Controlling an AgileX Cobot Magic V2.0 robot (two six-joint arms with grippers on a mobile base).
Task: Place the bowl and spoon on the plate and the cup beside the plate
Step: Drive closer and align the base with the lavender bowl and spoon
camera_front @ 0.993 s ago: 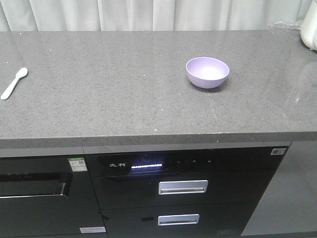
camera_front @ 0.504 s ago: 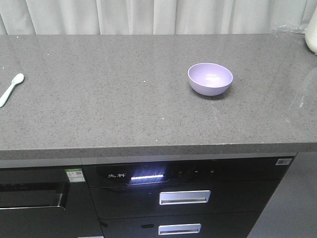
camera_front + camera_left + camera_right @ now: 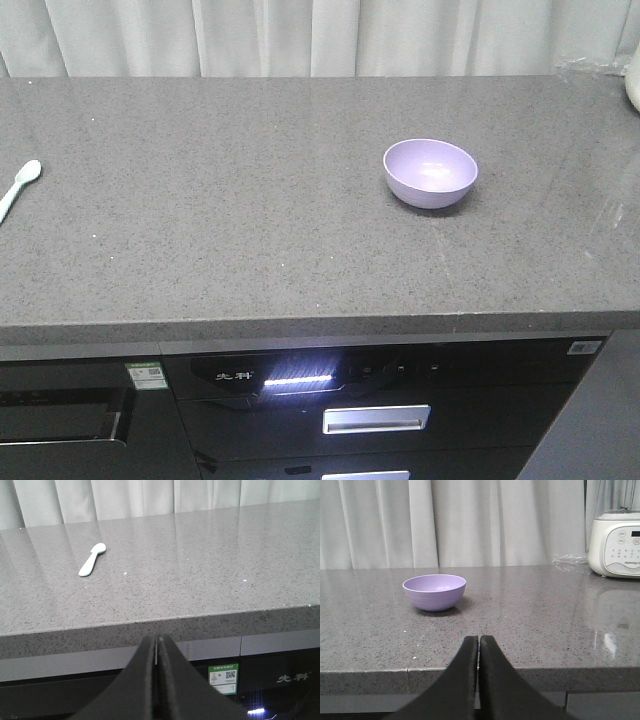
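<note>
- Nearest to us in the left wrist view, our left gripper [image 3: 157,641] shows two black fingers pressed flat together, holding nothing, in front of the counter's front edge.
- Our right gripper [image 3: 479,640] looks the same in its own view, with black fingers closed against each other and empty, also in front of the counter's edge.
- Just beyond both grippers stretches the speckled grey stone countertop [image 3: 210,575], above black cabinet fronts [image 3: 376,380].
- Ahead and to the left of the left gripper, well apart from it, the short pale mint-green plastic spoon [image 3: 92,559] lies flat on the countertop with its rounded head pointing away from us.
- Ahead and slightly left of the right gripper, well apart from it, the small round lavender-purple plastic bowl [image 3: 434,591] stands upright and empty on the countertop.
- Farther back, to the right of the right gripper, we see a white blender base [image 3: 616,545].
- Farthest of all hangs a pale pleated curtain [image 3: 470,520].
</note>
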